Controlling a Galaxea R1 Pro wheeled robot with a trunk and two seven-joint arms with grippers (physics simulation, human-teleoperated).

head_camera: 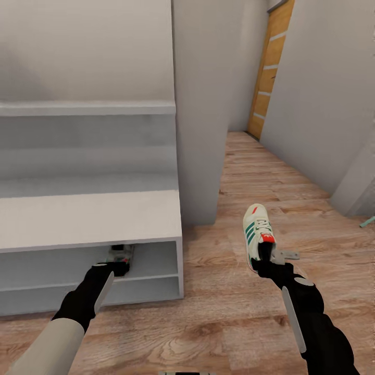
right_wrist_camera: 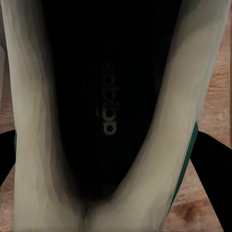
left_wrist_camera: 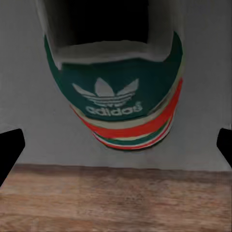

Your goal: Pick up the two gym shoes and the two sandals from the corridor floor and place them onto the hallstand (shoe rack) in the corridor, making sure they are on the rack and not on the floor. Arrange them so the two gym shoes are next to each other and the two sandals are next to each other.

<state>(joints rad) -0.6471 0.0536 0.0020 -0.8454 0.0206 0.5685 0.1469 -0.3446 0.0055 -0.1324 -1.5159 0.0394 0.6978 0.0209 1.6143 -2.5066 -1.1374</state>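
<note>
Sneaker no. 1 (head_camera: pixel 257 232) is hanging from the right gripper (head_camera: pixel 265 256), fingers pinching its heel collar, toe pointing away, well above the corridor floor (head_camera: pixel 250 172); right wrist cam is looking straight into its dark insole (right_wrist_camera: pixel 108 104). Left gripper (head_camera: pixel 119 265) is reaching into the hallstand (head_camera: pixel 88 216) upper open shelf, fingers spread wide, w/ the 2nd sneaker (left_wrist_camera: pixel 118 96) sitting just ahead of the tips, heel facing them, prob. not touching.
</note>
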